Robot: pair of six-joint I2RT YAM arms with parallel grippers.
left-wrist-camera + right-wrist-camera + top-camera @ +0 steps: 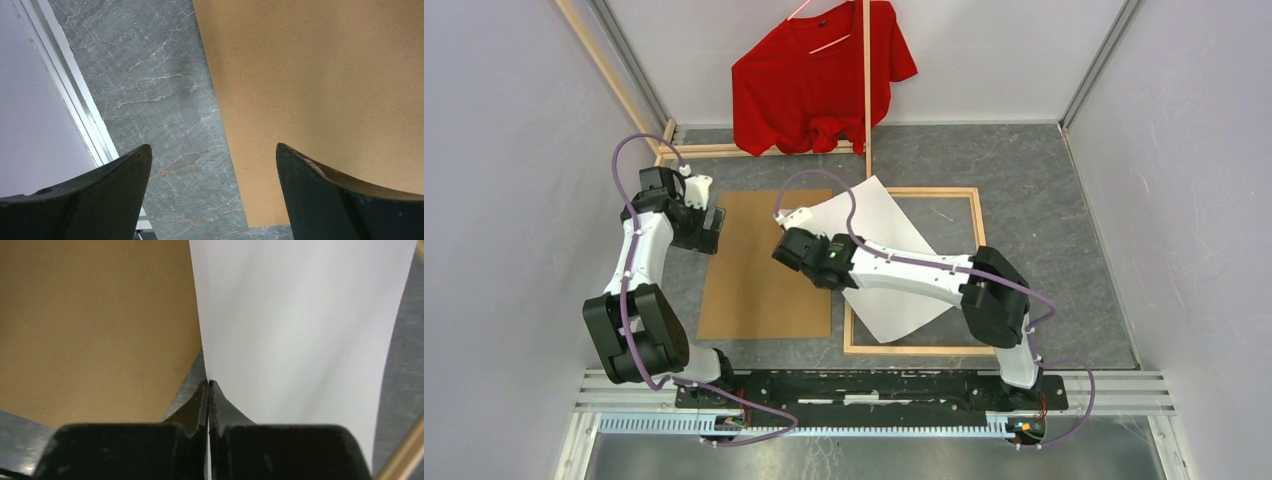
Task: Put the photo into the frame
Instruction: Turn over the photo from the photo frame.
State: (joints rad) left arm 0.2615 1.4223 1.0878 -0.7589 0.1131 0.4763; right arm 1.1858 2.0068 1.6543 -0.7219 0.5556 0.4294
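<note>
The photo (886, 218) shows its plain white back and lies skewed across the frame (979, 250), a thin light-wood rectangle on the grey table right of centre. My right gripper (809, 240) is shut on the photo's (300, 325) left edge; the wrist view shows my right gripper (208, 383) with its jaws together and the sheet's edge running between them. At the far left, my left gripper (709, 228) hangs open over the left edge of the brown backing board (764, 265). Nothing is between the fingers of my left gripper (212, 147).
The backing board (325, 100) lies flat left of the frame. A red T-shirt (819, 75) hangs at the back on a wooden stand (866, 90). Loose wooden slats (714, 150) rest at the back left. White walls enclose the table.
</note>
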